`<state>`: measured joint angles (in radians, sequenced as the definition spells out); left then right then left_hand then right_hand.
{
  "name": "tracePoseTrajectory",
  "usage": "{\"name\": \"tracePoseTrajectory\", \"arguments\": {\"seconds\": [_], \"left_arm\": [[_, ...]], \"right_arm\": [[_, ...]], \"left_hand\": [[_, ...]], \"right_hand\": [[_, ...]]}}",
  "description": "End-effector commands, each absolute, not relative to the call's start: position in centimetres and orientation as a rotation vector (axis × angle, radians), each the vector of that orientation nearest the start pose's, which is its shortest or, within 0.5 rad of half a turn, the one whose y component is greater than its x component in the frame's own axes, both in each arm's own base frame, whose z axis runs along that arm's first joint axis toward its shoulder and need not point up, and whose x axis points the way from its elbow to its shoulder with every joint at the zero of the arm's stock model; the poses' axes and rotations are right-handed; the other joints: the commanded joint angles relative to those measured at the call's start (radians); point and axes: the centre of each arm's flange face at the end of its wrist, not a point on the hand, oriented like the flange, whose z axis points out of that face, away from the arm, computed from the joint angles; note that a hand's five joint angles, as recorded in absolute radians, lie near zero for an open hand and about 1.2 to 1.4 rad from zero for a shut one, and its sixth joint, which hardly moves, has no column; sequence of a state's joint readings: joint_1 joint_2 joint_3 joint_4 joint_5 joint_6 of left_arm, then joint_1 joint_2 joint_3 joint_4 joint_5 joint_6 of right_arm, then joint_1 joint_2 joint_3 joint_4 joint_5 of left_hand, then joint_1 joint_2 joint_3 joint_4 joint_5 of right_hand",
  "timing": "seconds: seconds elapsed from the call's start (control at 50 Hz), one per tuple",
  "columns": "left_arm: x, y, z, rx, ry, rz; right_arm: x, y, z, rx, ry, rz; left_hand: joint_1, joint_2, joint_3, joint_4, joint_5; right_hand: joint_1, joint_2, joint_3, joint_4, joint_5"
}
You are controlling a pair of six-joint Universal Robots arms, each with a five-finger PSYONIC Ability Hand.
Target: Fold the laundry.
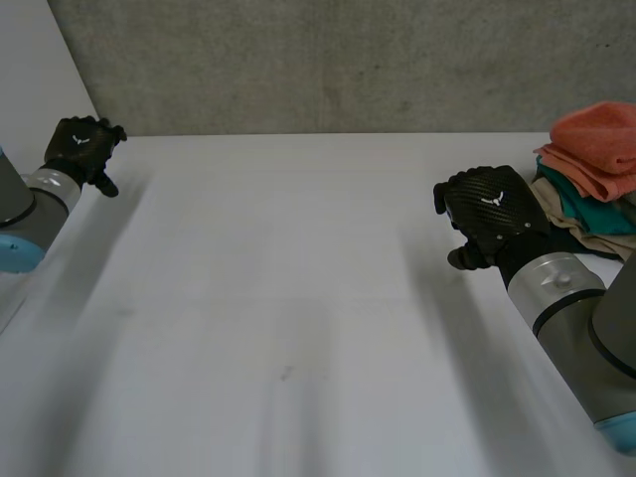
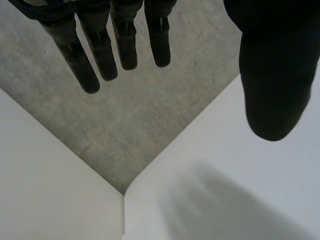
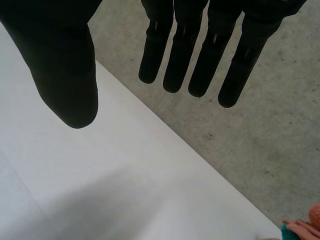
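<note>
left hand: fingers straight, released, at 10 o'clock over the surface.
right hand: fingers straight, released, grasping nothing.
laundry pile: at 2 o'clock, just beside the right hand.

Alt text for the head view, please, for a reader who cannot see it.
A pile of laundry, with a coral cloth on top, sits at the far right edge of the white table, beside the right robot hand. The left robot hand is near the far left corner.
</note>
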<state>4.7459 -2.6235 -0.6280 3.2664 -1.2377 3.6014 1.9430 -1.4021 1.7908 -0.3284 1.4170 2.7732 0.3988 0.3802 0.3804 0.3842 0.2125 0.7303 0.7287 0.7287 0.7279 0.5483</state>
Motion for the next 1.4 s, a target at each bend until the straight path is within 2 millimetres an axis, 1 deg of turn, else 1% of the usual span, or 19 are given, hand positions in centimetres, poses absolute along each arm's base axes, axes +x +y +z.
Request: {"name": "tracePoseTrajectory", "arguments": {"seconds": [0.02, 0.16, 0.38, 0.44, 0.48, 0.6, 0.7, 0.76, 0.84, 0.86, 0.9, 0.92, 0.96, 1.06, 1.08, 1.14, 1.16, 1.32, 1.4], "left_arm": [[-14.3, -51.7, 14.7, 0.813, 2.020, -2.089], [-14.4, -51.4, 13.6, 0.859, 2.023, -2.028], [-13.9, -51.8, 13.9, 0.839, 2.002, -2.042], [-14.1, -51.7, 14.1, 0.845, 1.998, -2.041], [-14.0, -51.6, 15.1, 0.838, 1.994, -2.040], [-13.8, -50.2, 17.6, 0.817, 2.063, -1.973], [-13.3, -47.9, 20.0, 0.785, 2.146, -1.879], [-13.1, -46.7, 21.0, 0.778, 2.178, -1.846], [-13.1, -44.2, 22.6, 0.781, 2.240, -1.798], [-13.1, -43.1, 23.1, 0.781, 2.268, -1.774], [-13.0, -41.9, 23.5, 0.783, 2.296, -1.746], [-12.8, -40.7, 23.7, 0.780, 2.327, -1.707], [-12.7, -39.5, 24.0, 0.777, 2.357, -1.672], [-11.3, -36.0, 23.8, 0.742, 2.456, -1.530], [-10.9, -34.9, 23.4, 0.730, 2.489, -1.478], [-10.2, -33.5, 22.7, 0.719, 2.520, -1.424], [-9.6, -33.0, 22.3, 0.714, 2.509, -1.416], [-6.9, -32.6, 20.5, 0.693, 2.407, -1.506], [-6.1, -31.8, 20.1, 0.656, 2.436, -1.489]], "right_arm": [[25.3, -24.8, 22.3, -0.943, 1.986, -2.078], [25.3, -24.8, 21.9, -0.951, 1.995, -2.066], [25.5, -25.1, 21.1, -0.957, 2.016, -2.045], [25.5, -25.2, 21.0, -0.960, 2.018, -2.046], [25.4, -25.3, 21.0, -0.955, 2.021, -2.052], [25.3, -25.6, 21.2, -0.937, 2.030, -2.070], [25.0, -26.1, 21.5, -0.919, 2.029, -2.085], [25.0, -26.3, 21.6, -0.918, 2.031, -2.083], [25.0, -26.4, 21.8, -0.908, 2.033, -2.074], [25.1, -26.4, 21.9, -0.908, 2.035, -2.065], [25.1, -26.4, 21.9, -0.911, 2.039, -2.058], [25.1, -26.4, 22.0, -0.911, 2.039, -2.054], [25.2, -26.3, 22.0, -0.915, 2.043, -2.046], [25.3, -26.2, 22.0, -0.928, 2.040, -2.039], [25.4, -26.1, 21.9, -0.929, 2.040, -2.036], [25.5, -26.0, 21.9, -0.934, 2.038, -2.032], [25.5, -25.9, 21.9, -0.935, 2.036, -2.031], [25.8, -25.7, 21.5, -0.947, 2.038, -2.015], [25.8, -25.6, 21.4, -0.951, 2.038, -2.010]], "left_hand": [[0.044, 0.062, 0.062, 0.058, 0.055], [0.000, 0.018, 0.018, 0.014, 0.012], [0.085, 0.103, 0.103, 0.099, 0.096], [0.108, 0.127, 0.127, 0.123, 0.120], [0.108, 0.127, 0.127, 0.123, 0.120], [0.111, 0.130, 0.130, 0.126, 0.123], [0.100, 0.118, 0.118, 0.114, 0.111], [0.097, 0.115, 0.115, 0.111, 0.108], [0.099, 0.118, 0.118, 0.114, 0.111], [0.143, 0.162, 0.161, 0.158, 0.155], [0.202, 0.221, 0.220, 0.217, 0.214], [0.199, 0.218, 0.218, 0.214, 0.211], [0.176, 0.194, 0.194, 0.191, 0.188], [-0.006, 0.013, 0.013, 0.009, 0.006], [-0.059, -0.040, -0.040, -0.044, -0.047], [-0.132, -0.114, -0.114, -0.118, -0.120], [-0.202, -0.184, -0.184, -0.188, -0.191], [-0.224, -0.206, -0.206, -0.210, -0.213], [-0.224, -0.206, -0.206, -0.210, -0.213]], "right_hand": [[0.099, 0.101, 0.101, 0.101, 0.106], [0.102, 0.104, 0.104, 0.104, 0.109], [0.099, 0.101, 0.101, 0.101, 0.106], [0.038, 0.039, 0.039, 0.040, 0.045], [-0.092, -0.090, -0.090, -0.089, -0.084], [-0.139, -0.137, -0.137, -0.136, -0.131], [-0.268, -0.266, -0.266, -0.265, -0.260], [-0.359, -0.357, -0.357, -0.356, -0.351], [-0.412, -0.410, -0.410, -0.409, -0.404], [-0.487, -0.486, -0.486, -0.485, -0.480], [-0.532, -0.530, -0.530, -0.530, -0.525], [-0.538, -0.536, -0.536, -0.536, -0.531], [-0.544, -0.542, -0.542, -0.542, -0.536], [-0.556, -0.554, -0.554, -0.553, -0.548], [-0.556, -0.554, -0.554, -0.553, -0.548], [-0.556, -0.554, -0.554, -0.553, -0.548], [-0.556, -0.554, -0.554, -0.553, -0.548], [-0.556, -0.554, -0.554, -0.553, -0.548], [-0.556, -0.554, -0.554, -0.553, -0.548]]}}
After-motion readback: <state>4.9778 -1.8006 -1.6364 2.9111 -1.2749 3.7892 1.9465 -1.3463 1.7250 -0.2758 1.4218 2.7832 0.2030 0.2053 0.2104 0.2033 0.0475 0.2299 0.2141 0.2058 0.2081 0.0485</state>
